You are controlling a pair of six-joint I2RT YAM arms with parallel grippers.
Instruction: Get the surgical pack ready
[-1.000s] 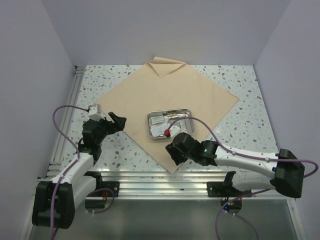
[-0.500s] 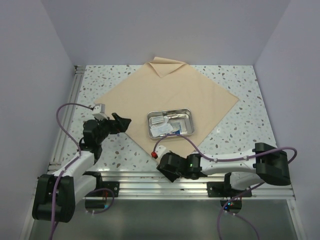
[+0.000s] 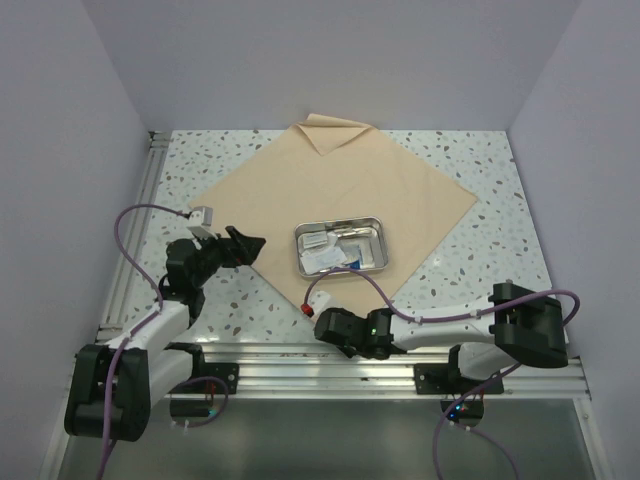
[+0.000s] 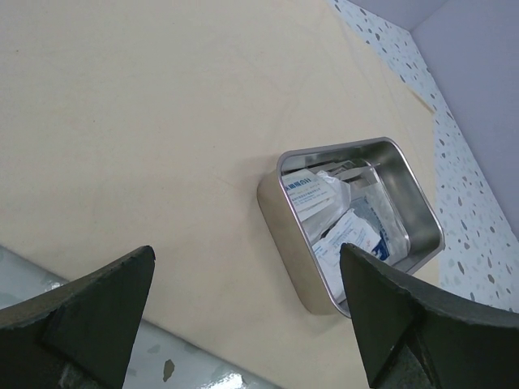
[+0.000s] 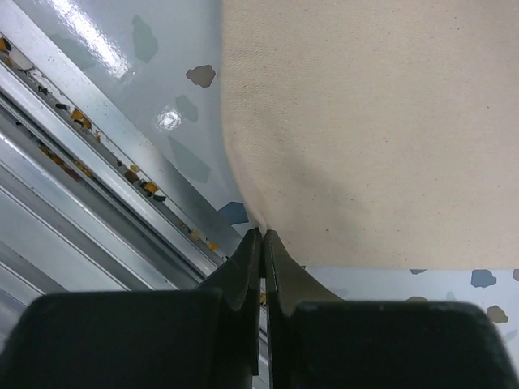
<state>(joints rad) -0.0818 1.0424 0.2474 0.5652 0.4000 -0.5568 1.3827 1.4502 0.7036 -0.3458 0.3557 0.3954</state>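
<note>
The beige wrap sheet (image 3: 340, 185) lies spread as a diamond on the speckled table, its far corner folded over (image 3: 335, 132). On it stands the steel tray (image 3: 375, 225) holding white sachets (image 3: 322, 260) and thin steel tools (image 3: 350, 232). My right gripper (image 3: 338, 338) is low at the sheet's near corner; the right wrist view shows it (image 5: 263, 232) shut, with the sheet's (image 5: 365, 121) corner pinched at the tips. My left gripper (image 3: 250, 245) hangs open by the sheet's left edge; seen from the left wrist it (image 4: 247, 250) faces the tray (image 4: 284, 231) and sachets (image 4: 345, 235).
An aluminium rail (image 3: 300, 355) runs along the table's near edge, just behind the right gripper, and also shows in the right wrist view (image 5: 81, 186). Another rail (image 3: 140, 220) borders the left side. Purple walls close in the back and both sides.
The right arm drew back from the tray down to the sheet's near corner and its jaws closed there. The left gripper shifted slightly right and stayed open.
</note>
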